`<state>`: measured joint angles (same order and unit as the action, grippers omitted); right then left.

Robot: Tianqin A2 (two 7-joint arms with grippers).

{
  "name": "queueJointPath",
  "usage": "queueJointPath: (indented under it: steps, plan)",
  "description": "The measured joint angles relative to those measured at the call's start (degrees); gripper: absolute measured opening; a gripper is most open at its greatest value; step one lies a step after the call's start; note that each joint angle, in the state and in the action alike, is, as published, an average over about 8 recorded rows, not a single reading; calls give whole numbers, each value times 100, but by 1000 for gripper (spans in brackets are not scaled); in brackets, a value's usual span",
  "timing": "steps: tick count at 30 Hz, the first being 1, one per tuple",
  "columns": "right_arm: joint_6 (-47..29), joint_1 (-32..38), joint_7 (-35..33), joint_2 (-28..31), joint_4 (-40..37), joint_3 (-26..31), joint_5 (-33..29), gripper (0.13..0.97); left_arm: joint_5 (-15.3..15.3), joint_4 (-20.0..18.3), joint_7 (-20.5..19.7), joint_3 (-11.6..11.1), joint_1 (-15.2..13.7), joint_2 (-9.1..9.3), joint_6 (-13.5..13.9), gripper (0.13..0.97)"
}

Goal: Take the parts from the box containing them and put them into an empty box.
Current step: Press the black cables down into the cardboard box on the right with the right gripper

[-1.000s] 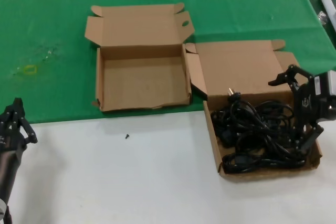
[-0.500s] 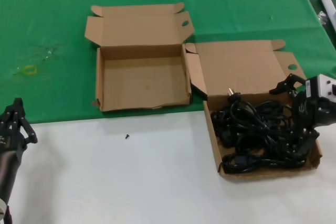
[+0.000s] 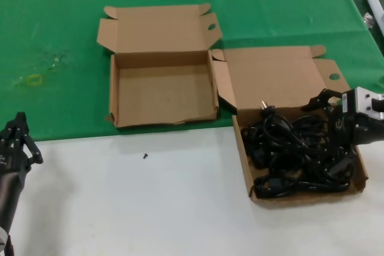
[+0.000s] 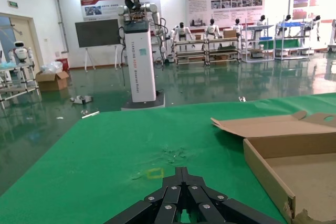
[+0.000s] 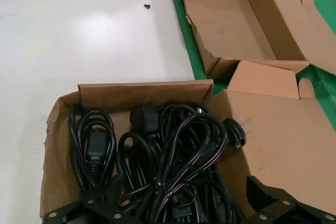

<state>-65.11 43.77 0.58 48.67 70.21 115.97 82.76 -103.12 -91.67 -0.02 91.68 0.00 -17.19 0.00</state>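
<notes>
The box containing the parts (image 3: 245,160) sits at the right, lid flap open behind it. A tangle of black power cords (image 3: 294,148) fills it, and the coiled cords (image 5: 157,156) lie in loops with plugs showing. My right gripper (image 3: 332,127) is down in this box, open, its fingers (image 5: 100,203) straddling the heap with cords between them. The empty box (image 3: 162,118) stands left of it on the green cloth; the empty box (image 5: 231,19) has nothing inside. My left gripper (image 3: 18,139) is parked at the table's near left, shut (image 4: 181,172).
A small black screw (image 3: 144,156) lies on the white table in front of the empty box. A faint yellow mark (image 3: 33,79) is on the green cloth at far left. A pale object (image 3: 373,4) pokes in at the far right edge.
My right gripper has sunk lower into the cord box, its fingers now down among the cords. The left arm and both boxes have not moved.
</notes>
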Motion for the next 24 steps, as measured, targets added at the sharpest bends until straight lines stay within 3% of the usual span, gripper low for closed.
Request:
queueJointPath:
  steps: [6,24]
  plan:
    - [14,-16,-28,-27,-21,-1,-46,837,1,0,-1,0,0,0,0,143]
    - [57,1,-147,-64,-132,-27,-143,447,2,0,-1,0,0,0,0,143]
